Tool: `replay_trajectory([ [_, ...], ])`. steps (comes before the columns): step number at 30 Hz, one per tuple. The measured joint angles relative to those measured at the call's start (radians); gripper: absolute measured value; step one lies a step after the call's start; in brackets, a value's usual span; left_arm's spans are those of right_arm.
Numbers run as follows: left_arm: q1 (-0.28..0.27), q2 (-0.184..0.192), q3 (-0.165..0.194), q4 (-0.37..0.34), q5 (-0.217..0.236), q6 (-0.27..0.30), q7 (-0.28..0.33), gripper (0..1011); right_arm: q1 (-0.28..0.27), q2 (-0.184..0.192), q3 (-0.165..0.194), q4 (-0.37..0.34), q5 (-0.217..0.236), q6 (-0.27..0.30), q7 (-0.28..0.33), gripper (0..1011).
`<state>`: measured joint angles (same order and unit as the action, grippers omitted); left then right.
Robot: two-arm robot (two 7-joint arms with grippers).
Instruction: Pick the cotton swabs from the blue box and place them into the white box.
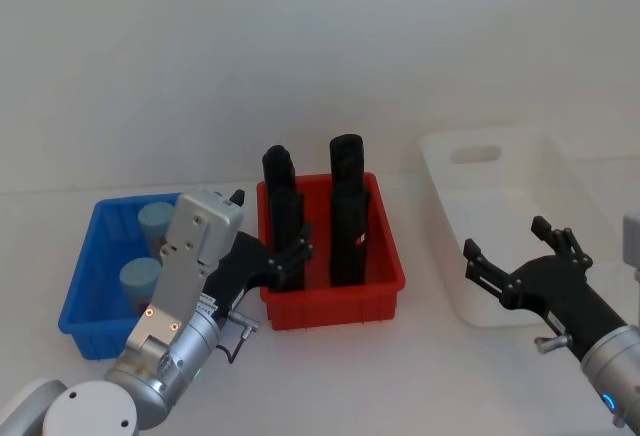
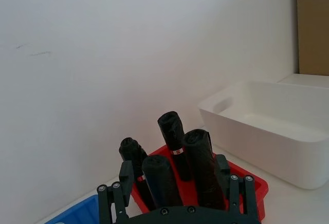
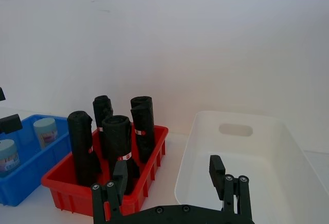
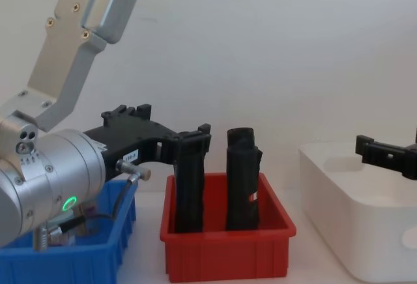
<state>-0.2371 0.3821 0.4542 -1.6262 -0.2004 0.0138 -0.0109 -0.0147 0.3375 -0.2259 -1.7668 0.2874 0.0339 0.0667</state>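
Toward the table's [image 1: 430, 366] front edge, the left gripper [image 2: 174, 183] hovers spread and empty just right of the blue box [image 1: 85, 286] holding two cotton swabs [image 1: 140, 276]. The right gripper [image 1: 503, 238], likewise spread and empty, hangs by the white box [image 1: 450, 226]. This is probably the reach; next, shift left and descend.

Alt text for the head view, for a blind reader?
Two tubs of cotton swabs sit in the blue box at left, a red bin of black rolls in the middle, the white box at right. Both claws are open: the left claw by the red bin's left wall, the right claw at the white box's front.
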Motion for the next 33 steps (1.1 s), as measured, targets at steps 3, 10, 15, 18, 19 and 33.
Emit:
replay_trajectory([
  [3,0.0,0.0,0.0,0.0,0.0,0.0,0.0,1004,0.0,0.0,0.0,0.0,0.0,0.0,0.0,1002],
  [10,0.0,0.0,0.0,0.0,0.0,0.0,0.0,1004,0.0,0.0,0.0,0.0,0.0,0.0,0.0,1002],
  [15,0.0,0.0,0.0,0.0,0.0,0.0,0.0,1004,0.0,0.0,0.0,0.0,0.0,0.0,0.0,1002],
  [18,0.0,0.0,0.0,0.0,0.0,0.0,0.0,1004,0.0,0.0,0.0,0.0,0.0,0.0,0.0,1002],
  [19,0.0,0.0,0.0,0.0,0.0,0.0,0.0,1004,0.0,0.0,0.0,0.0,0.0,0.0,0.0,1002],
  [33,0.0,0.0,0.0,0.0,0.0,0.0,0.0,1004,0.0,0.0,0.0,0.0,0.0,0.0,0.0,1002],
])
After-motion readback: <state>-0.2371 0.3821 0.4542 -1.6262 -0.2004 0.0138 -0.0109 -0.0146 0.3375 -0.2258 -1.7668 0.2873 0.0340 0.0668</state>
